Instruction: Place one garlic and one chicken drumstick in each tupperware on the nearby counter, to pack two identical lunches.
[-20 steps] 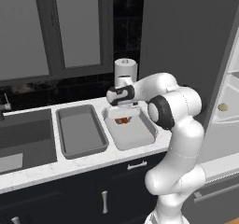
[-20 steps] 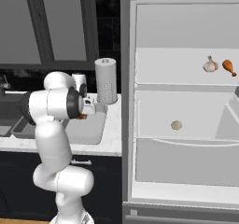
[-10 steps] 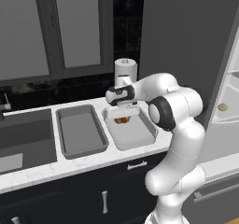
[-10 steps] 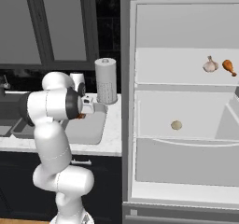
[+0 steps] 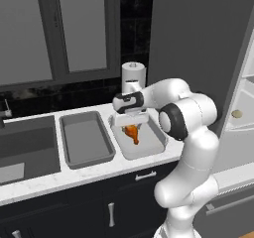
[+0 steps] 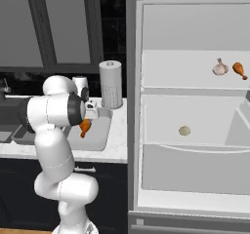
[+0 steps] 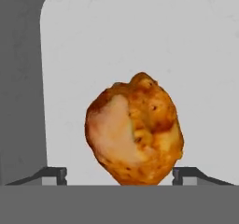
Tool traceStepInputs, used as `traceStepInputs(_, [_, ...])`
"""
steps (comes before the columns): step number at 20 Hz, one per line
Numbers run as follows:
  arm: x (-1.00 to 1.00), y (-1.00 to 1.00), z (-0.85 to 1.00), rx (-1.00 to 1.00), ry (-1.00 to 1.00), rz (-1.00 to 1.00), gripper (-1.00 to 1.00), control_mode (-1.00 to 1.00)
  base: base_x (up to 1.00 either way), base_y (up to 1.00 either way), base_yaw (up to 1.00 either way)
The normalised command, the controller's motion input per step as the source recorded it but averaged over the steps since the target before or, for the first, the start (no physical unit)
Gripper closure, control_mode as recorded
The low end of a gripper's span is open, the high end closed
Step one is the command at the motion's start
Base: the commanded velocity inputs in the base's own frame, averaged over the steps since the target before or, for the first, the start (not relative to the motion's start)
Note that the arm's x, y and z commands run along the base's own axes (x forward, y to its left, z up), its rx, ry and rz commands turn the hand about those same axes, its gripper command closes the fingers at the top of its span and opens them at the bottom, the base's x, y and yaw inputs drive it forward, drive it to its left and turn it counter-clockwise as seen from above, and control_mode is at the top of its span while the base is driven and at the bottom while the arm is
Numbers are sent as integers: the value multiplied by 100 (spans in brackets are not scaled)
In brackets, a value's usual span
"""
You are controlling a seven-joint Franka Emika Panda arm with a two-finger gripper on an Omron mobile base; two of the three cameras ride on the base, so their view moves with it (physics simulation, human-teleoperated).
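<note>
A browned chicken drumstick [image 5: 132,133] [image 6: 85,126] lies on its side just under my gripper [image 5: 130,120], inside the right grey tupperware [image 5: 151,150] [image 6: 99,139]. In the hand view the drumstick [image 7: 135,132] sits between my fingertips [image 7: 53,174], which stand wide apart and clear of it, so the gripper [image 7: 120,174] is open. Whether the drumstick rests on the tray floor [image 7: 140,31] I cannot tell. The left tupperware [image 5: 87,138] holds nothing. A garlic [image 6: 220,68] and a second drumstick [image 6: 239,69] lie on the upper fridge shelf.
The white counter [image 5: 74,175] carries both trays, with a dark sink [image 5: 25,143] to their left. A paper towel roll [image 5: 133,76] [image 6: 111,84] stands behind the right tray. The open fridge [image 6: 195,145] has a small pale round item [image 6: 184,130] on its middle shelf.
The jaws have spread apart and let go of the drumstick, which now sits slightly lower in the right tray. The arm has barely moved.
</note>
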Motion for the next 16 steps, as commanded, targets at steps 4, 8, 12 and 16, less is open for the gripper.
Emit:
traceStepInputs(4, [-39, 0, 43, 0, -2, 0, -100, -100, 0, 0, 0])
traceStepInputs(8, [-90, 0, 75, 1, -9, 0, -100, -100, 0, 0, 0])
traceStepInputs(12, [-100, -17, 24, 5, -6, 0, -100, -100, 0, 0, 0])
traceStepInputs(16, [-100, -29, 0, 8, -4, 0, -100, -100, 0, 0, 0])
